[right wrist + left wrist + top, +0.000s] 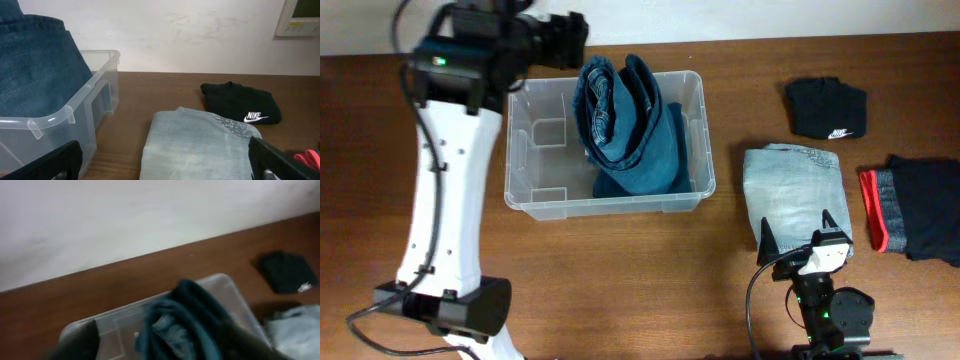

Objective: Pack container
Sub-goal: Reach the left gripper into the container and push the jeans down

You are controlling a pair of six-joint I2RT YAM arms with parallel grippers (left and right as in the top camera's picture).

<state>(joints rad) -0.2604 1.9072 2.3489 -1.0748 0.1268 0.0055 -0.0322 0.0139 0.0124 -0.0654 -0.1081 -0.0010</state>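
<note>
- Brown wood table [620, 290] carries the whole workspace; a white wall [200, 30] runs behind its far edge.
- Find the container [610, 209] on the table left of centre, its long sides running left to right. It is a clear bin with a rim and rounded corners.
- Note the dark jeans [630, 120] bunched in the right half of the container. Their folds rise above the rim at the back.
- Locate the left gripper [570, 40] high above the container and the dark jeans. The left wrist view is blurred: dark jeans sit low in the frame between two dark shapes at the bottom edge. This gripper is open and has no hold of the cloth.
- Locate the right gripper [798, 235] over the near end of the light jeans [792, 185]. Its jaws stand wide apart and grip nothing.
- Note that the light jeans lie folded on the table to the right of the container, apart from it.
- Find the black garment [826, 107] with a white logo behind the light jeans.
- Find the red-edged garment [920, 210] at the right, just beside the light jeans.
</note>
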